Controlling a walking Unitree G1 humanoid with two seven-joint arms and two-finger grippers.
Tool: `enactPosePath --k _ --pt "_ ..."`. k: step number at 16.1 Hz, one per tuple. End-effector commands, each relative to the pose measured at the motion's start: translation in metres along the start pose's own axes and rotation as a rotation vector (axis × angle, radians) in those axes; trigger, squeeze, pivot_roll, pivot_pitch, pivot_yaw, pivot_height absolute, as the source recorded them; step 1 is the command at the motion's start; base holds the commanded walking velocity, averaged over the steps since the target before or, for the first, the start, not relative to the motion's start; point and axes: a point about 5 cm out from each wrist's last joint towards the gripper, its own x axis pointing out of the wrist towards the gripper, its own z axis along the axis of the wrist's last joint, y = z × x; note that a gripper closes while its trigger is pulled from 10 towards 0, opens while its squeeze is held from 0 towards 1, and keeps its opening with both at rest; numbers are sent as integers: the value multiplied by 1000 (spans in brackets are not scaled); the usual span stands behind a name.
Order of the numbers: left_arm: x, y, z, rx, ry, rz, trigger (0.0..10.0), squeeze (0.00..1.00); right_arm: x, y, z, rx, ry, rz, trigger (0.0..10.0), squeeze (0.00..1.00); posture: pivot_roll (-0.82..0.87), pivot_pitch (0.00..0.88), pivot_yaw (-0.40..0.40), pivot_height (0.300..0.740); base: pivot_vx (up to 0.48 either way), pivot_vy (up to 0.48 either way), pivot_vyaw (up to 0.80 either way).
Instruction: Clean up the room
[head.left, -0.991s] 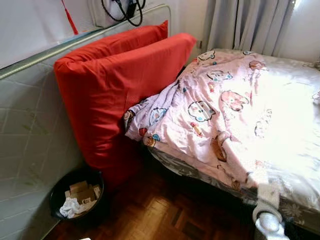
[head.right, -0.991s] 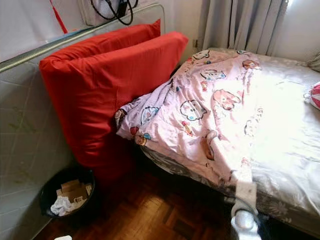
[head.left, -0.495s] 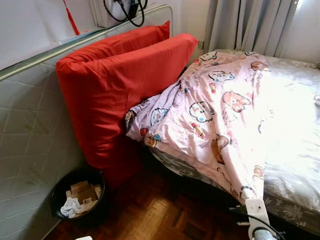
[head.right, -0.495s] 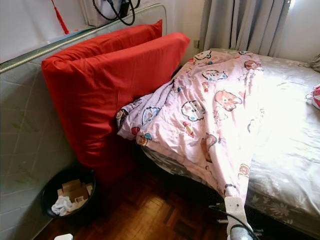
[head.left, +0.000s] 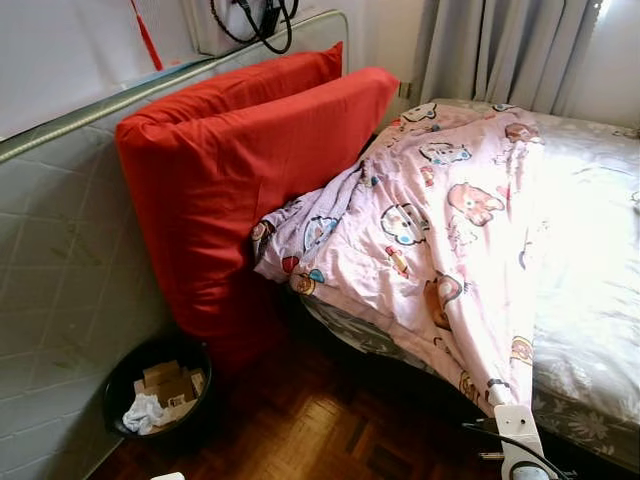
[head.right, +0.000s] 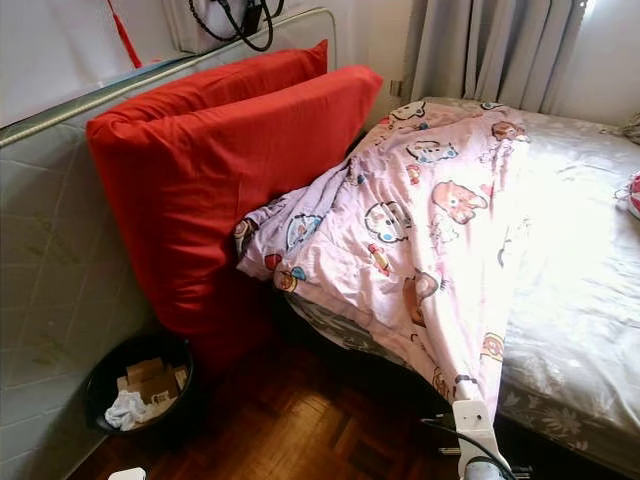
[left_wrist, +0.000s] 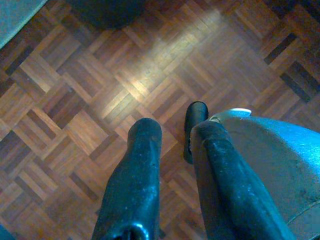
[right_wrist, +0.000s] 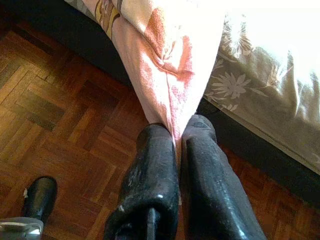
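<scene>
A pink cartoon-print blanket (head.left: 420, 220) lies bunched across the near side of the bed (head.left: 590, 300). One corner is drawn down over the bed's edge. My right gripper (right_wrist: 177, 132) is shut on that corner just below the mattress edge, and its wrist (head.left: 515, 425) shows at the bottom of the left eye view. My left gripper (left_wrist: 175, 132) hangs over the parquet floor (left_wrist: 100, 90), open by a narrow gap and holding nothing.
Two big red cushions (head.left: 230, 190) lean against a grey mattress (head.left: 60, 280) stood on edge at the left. A black bin (head.left: 155, 395) with paper and cardboard sits on the floor below them. Grey curtains (head.left: 500, 50) hang behind the bed. My black foot (left_wrist: 195, 117) is beside the left gripper.
The blanket's near corner has been drawn down over the bed's edge. My right wrist has dropped lower in view.
</scene>
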Motion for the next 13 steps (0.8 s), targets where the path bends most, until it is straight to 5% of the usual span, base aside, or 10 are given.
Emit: enactPosePath --k 1,13 --pt "-1 5 -4 18 20 11 10000 0 -2 1 -11 1 42 5 10000 0 71 0 42 740 0 0 0" --pt "-1 5 -4 18 20 11 10000 0 -2 1 -11 1 42 5 10000 0 71 0 42 740 0 0 0"
